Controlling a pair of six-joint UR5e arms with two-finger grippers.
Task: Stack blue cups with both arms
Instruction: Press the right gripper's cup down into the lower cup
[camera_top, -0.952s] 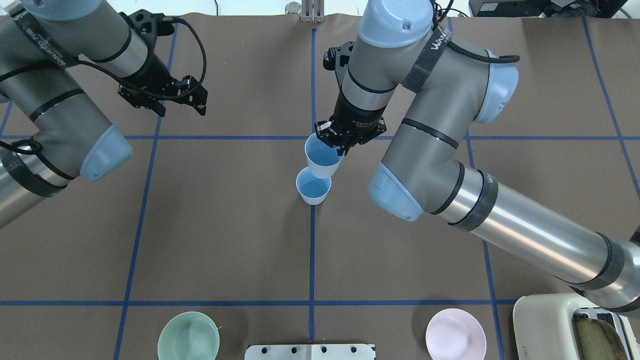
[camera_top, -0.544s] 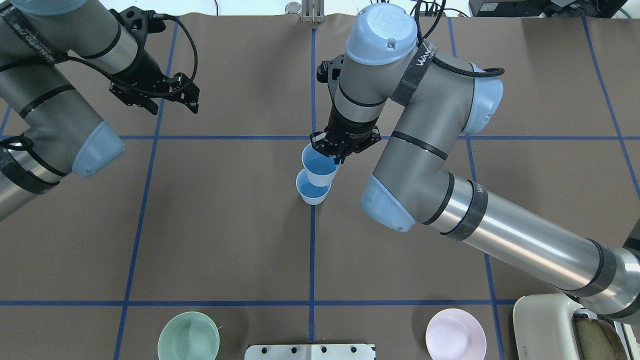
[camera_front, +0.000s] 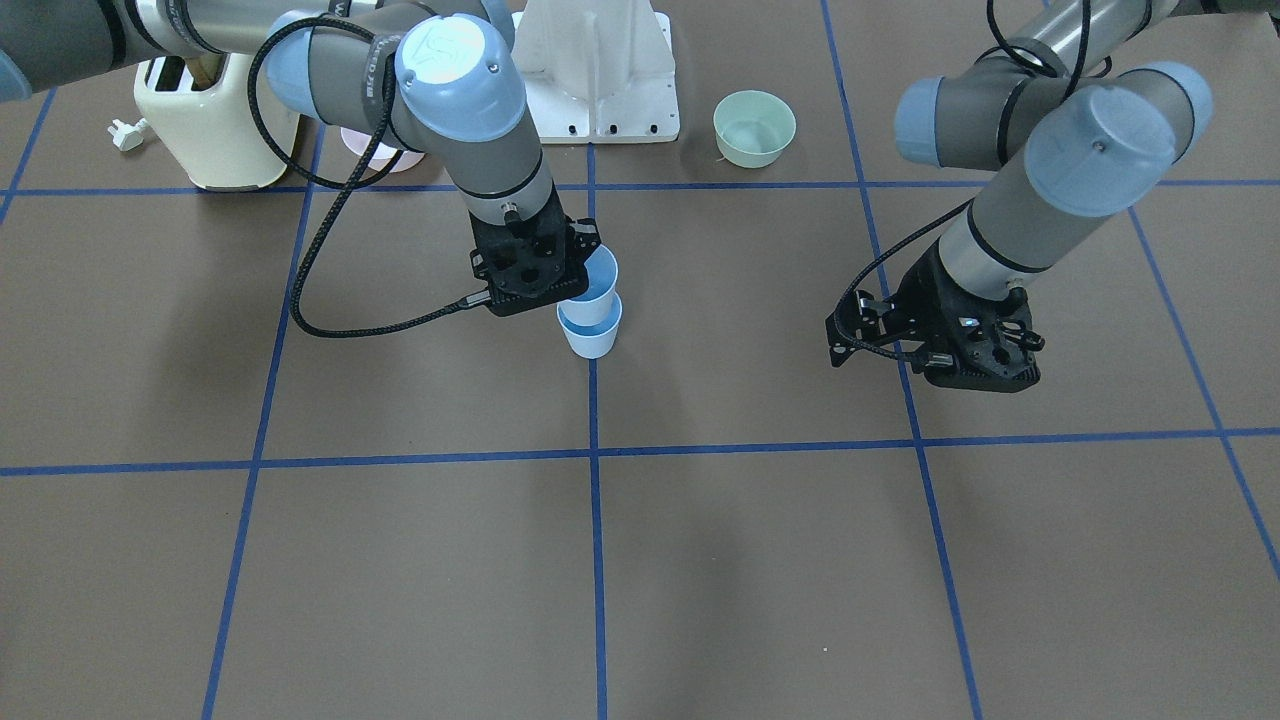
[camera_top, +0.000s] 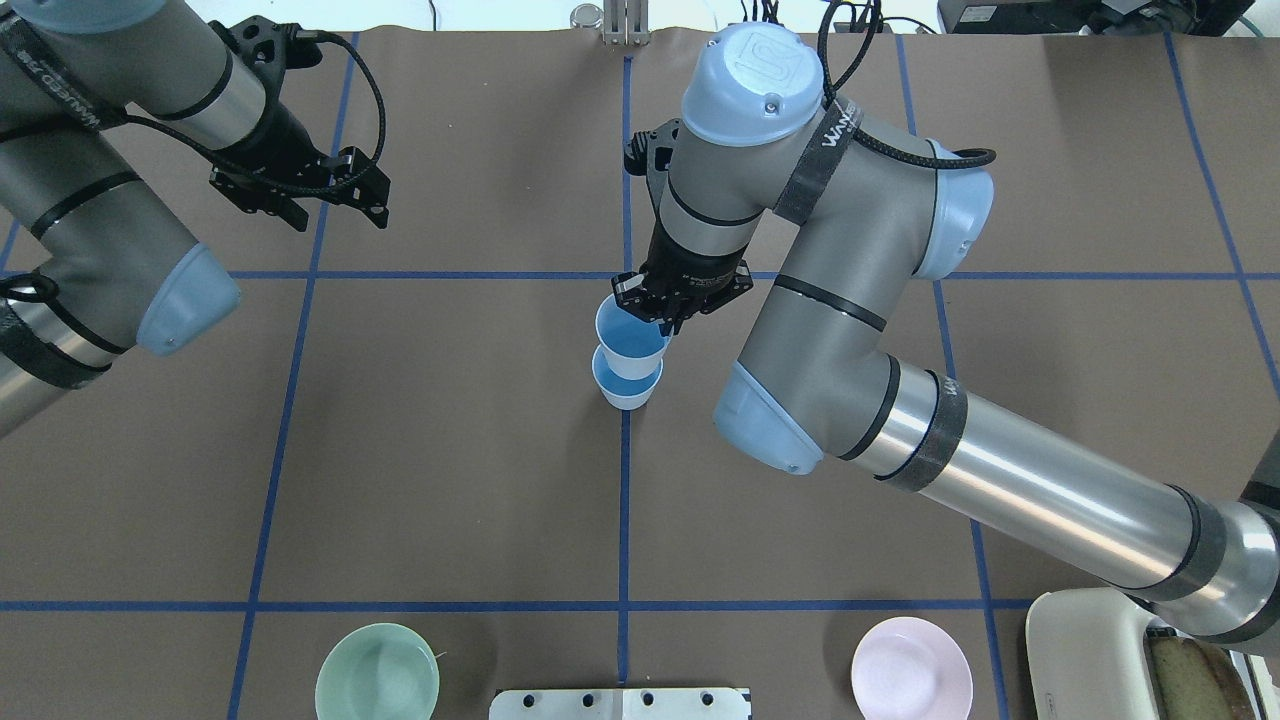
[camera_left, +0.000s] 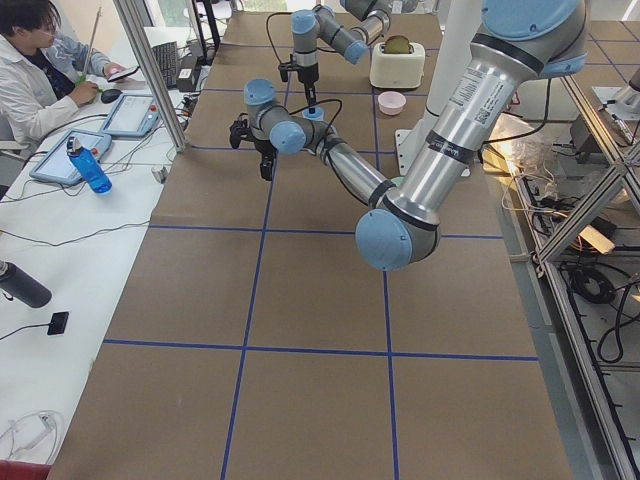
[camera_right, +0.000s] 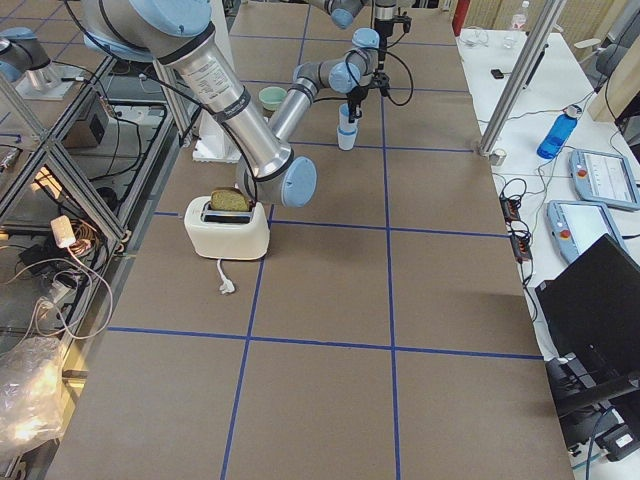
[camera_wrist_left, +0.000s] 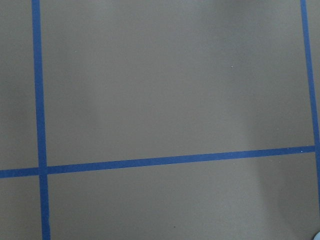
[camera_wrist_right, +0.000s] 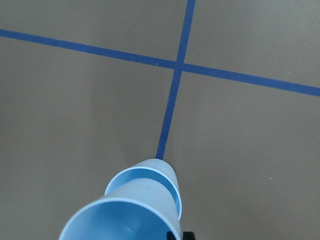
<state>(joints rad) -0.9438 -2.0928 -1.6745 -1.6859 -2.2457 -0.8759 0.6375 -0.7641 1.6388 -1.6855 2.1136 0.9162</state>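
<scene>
Fingers of right arm (camera_top: 672, 312) clamp upper cup (camera_top: 628, 335) over lower cup (camera_top: 628, 392) (left fingers (camera_top: 372, 200) apart).

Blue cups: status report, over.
Right gripper shut on upper blue cup at its rim. Cup tilted, base in the mouth of lower blue cup. Left gripper open, empty, off to the side. Nothing blocking the cups.

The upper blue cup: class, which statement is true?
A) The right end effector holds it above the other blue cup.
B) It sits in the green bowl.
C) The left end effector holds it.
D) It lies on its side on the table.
A: the right end effector grips the upper blue cup by its rim, right over the lower blue cup.
</scene>
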